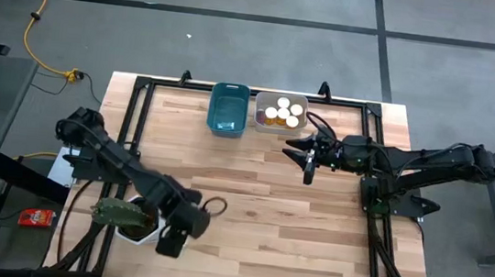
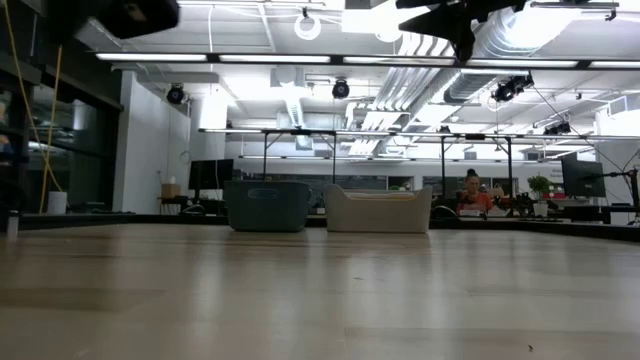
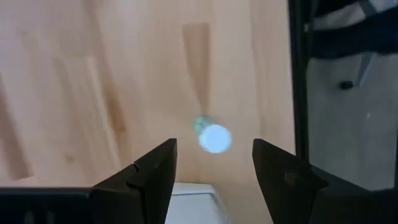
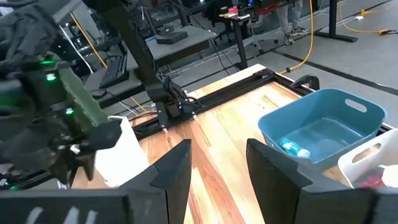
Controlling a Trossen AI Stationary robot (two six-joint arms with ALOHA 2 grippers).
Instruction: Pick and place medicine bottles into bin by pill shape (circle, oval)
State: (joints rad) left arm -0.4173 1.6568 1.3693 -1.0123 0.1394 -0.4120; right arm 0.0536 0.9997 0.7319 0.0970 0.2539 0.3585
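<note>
Left pincer (image 3: 214,171), half open and empty, should drop straight over the white-capped bottle (image 3: 214,138) on the bench (image 3: 74,93), then close.

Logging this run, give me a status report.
Left gripper open, empty, by white hexagonal pot. Right gripper open, empty, near pale plastic bin. Amber white-capped medicine bottles clustered inside it. Nothing obstructing.

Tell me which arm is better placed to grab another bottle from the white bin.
Right, probably. The right pincer hovers open just beside the white bin holding the medicine bottles. The left pincer is far off at the table's opposite corner, by the plant pot.
</note>
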